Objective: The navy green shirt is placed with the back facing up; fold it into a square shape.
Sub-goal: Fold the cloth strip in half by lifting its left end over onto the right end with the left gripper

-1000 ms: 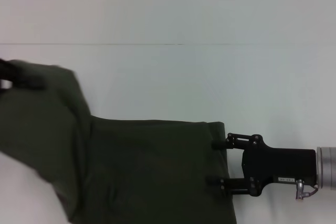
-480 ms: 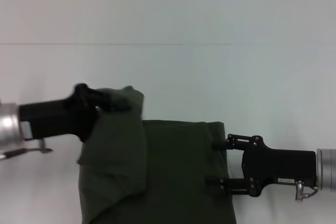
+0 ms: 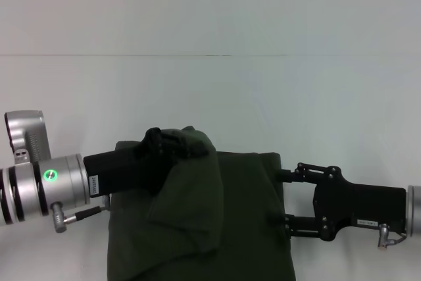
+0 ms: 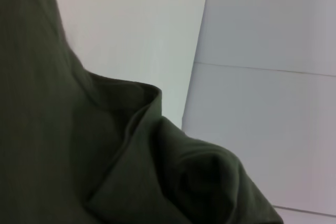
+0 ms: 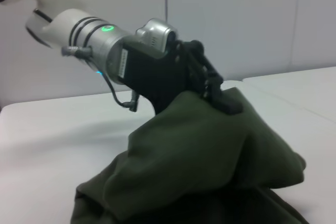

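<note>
The navy green shirt (image 3: pixel 237 228) lies on the white table with its plain side up, running off the near edge of the head view. My left gripper (image 3: pixel 186 147) is shut on a bunch of the shirt's left part and holds it raised over the shirt's middle, so the cloth drapes down in a fold. The right wrist view shows the left gripper (image 5: pixel 223 98) pinching the top of the shirt's (image 5: pixel 210 156) hump. My right gripper (image 3: pixel 277 197) stands open at the shirt's right edge, holding nothing. The left and lower part of the left wrist view is filled with folds of the shirt (image 4: pixel 79 156).
The white table (image 3: pixel 263 97) stretches beyond the shirt, crossed by a thin seam line (image 3: pixel 210 55) farther back. A pale wall stands behind the left arm in the right wrist view.
My left gripper has carried the shirt's left part to the right, from the far left edge to above the shirt's middle. The right gripper has backed slightly to the right.
</note>
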